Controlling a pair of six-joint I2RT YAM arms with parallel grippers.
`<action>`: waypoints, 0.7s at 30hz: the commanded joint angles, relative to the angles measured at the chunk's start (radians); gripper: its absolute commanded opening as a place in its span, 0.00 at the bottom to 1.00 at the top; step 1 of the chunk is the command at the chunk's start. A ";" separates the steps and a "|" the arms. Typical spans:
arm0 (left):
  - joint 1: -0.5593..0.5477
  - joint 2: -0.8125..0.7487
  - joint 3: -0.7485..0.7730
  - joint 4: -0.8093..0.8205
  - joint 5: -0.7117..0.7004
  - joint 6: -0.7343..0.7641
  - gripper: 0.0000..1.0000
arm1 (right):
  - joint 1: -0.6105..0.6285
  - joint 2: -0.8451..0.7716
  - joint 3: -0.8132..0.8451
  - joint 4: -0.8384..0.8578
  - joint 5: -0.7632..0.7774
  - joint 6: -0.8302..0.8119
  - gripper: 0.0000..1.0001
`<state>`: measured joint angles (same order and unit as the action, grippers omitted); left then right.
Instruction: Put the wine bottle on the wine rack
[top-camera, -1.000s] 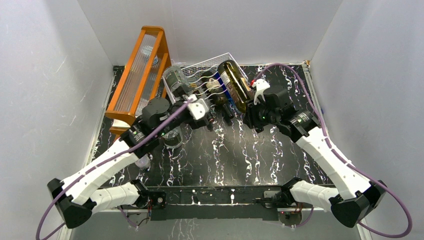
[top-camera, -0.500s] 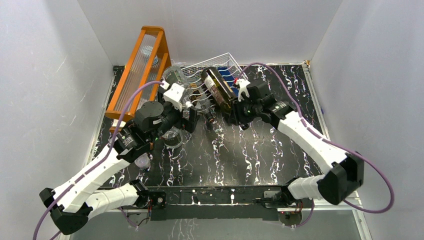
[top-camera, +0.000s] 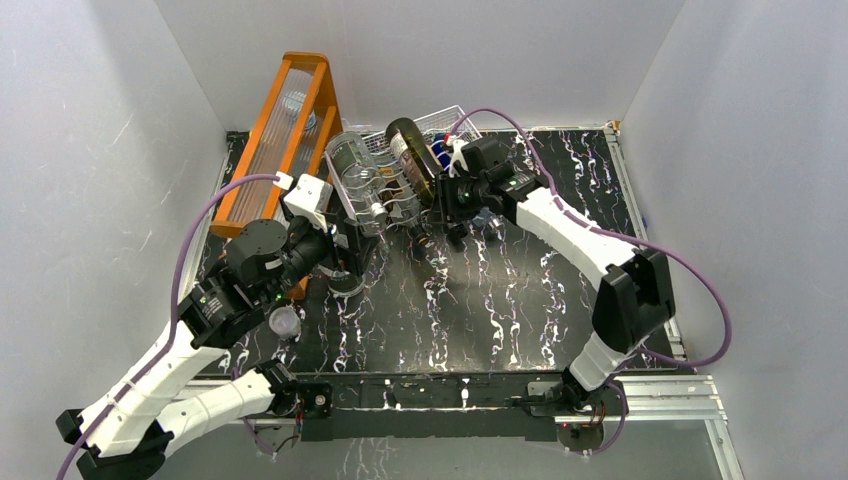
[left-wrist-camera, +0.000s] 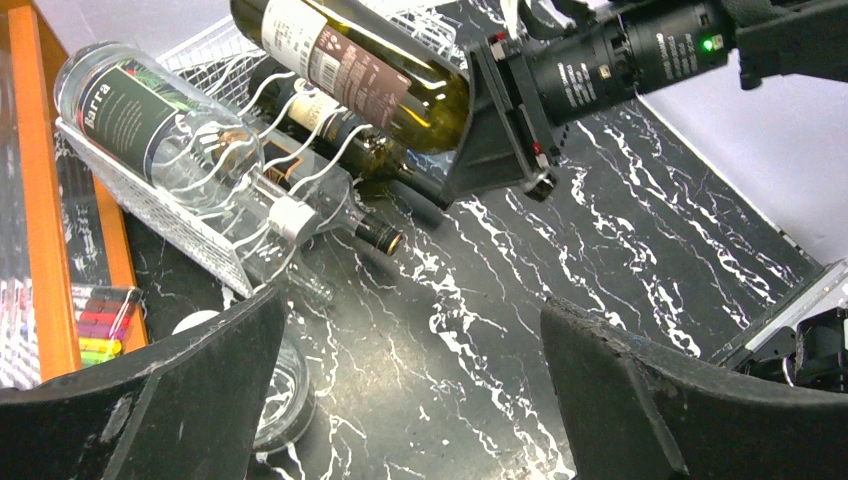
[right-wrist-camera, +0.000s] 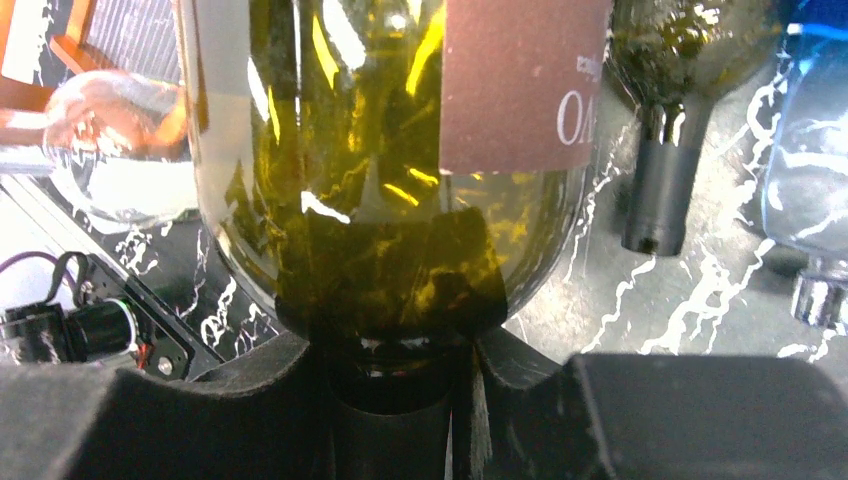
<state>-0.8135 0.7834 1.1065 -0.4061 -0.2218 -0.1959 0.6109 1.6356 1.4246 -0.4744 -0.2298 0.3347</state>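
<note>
The wine bottle (top-camera: 413, 155), olive green with a brown label, hangs tilted over the white wire wine rack (top-camera: 372, 190), its base toward the back wall. My right gripper (top-camera: 445, 195) is shut on its neck. In the right wrist view the bottle (right-wrist-camera: 380, 150) fills the frame above the closed fingers (right-wrist-camera: 250, 400). The left wrist view shows the bottle (left-wrist-camera: 350, 65) above the rack (left-wrist-camera: 180, 215), with the right gripper (left-wrist-camera: 492, 125) at its neck end. My left gripper (top-camera: 345, 245) stands open in front of the rack's left end, holding nothing (left-wrist-camera: 415, 380).
A clear bottle with a dark label (left-wrist-camera: 150, 110) and a dark bottle (left-wrist-camera: 340, 135) lie in the rack. A tall orange wooden frame (top-camera: 285, 135) stands to the left. A glass jar (left-wrist-camera: 275, 390) sits by my left fingers, and a marker pack (left-wrist-camera: 100, 325) lies near the frame.
My right arm has carried the bottle left and toward the back, over the rack. My left arm has drawn back to the left, away from the rack's front.
</note>
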 joint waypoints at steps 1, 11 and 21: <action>0.003 -0.017 0.048 -0.049 -0.015 -0.013 0.98 | 0.000 0.042 0.134 0.154 -0.037 0.017 0.00; 0.002 -0.024 0.035 -0.042 -0.020 -0.015 0.98 | -0.002 0.206 0.225 0.181 -0.106 0.055 0.00; 0.002 -0.037 0.016 -0.042 -0.018 -0.018 0.98 | 0.000 0.289 0.283 0.171 -0.142 0.120 0.00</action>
<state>-0.8135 0.7628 1.1152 -0.4450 -0.2295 -0.2100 0.6109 1.9427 1.6016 -0.4446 -0.3252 0.4358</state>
